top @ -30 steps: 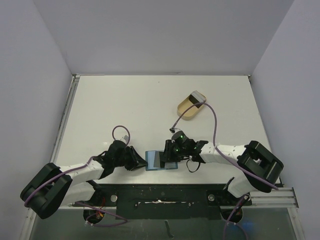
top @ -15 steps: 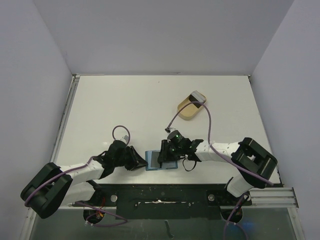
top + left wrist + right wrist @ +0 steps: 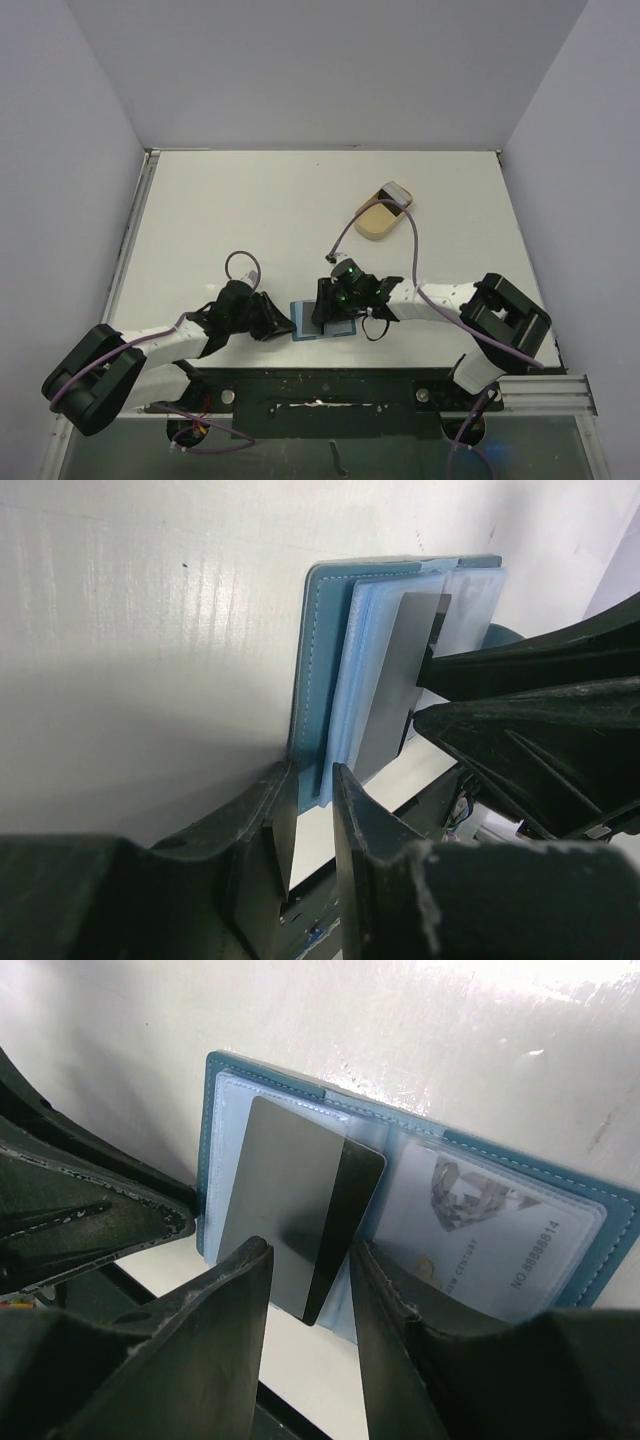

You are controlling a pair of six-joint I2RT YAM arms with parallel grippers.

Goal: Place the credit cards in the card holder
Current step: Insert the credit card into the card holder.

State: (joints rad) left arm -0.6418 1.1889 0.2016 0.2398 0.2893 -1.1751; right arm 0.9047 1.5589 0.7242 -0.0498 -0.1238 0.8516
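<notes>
TOP VIEW
Table: white; both arms reach in from near edge and meet at front-centre.
Wallet: blue, spread open flat, near front edge, betw. the two grippers.
L gripper: low, at wallet's left end.
R gripper: over wallet, covering its middle; card not readable from here.
Dish: tan, oval, far right, well apart from wallet. Something pale at its far end, too small to ID.

L WRIST VIEW
Wallet: lies flat on table, clear pocket layers showing over blue cover.
L fingers: narrow gap, straddling wallet's near corner. Edge sits in the gap, but can't tell if it's actually clamped.
Grey card: dark grey, lying on clear pocket, R gripper's black fingers at its far side.

R WRIST VIEW
R fingers: part open at grey card's lower end, left one over its face, right one just past its dark-striped edge, card not gripped.
Grey card: tilted, darker stripe down one side, over wallet's left pocket; upper part lies on the clear sleeve. Can't tell if it's inside the sleeve.
Printed card: pale, w/ text and a number, seated in right pocket behind clear plastic.
L gripper: black, at wallet's left edge.
</notes>
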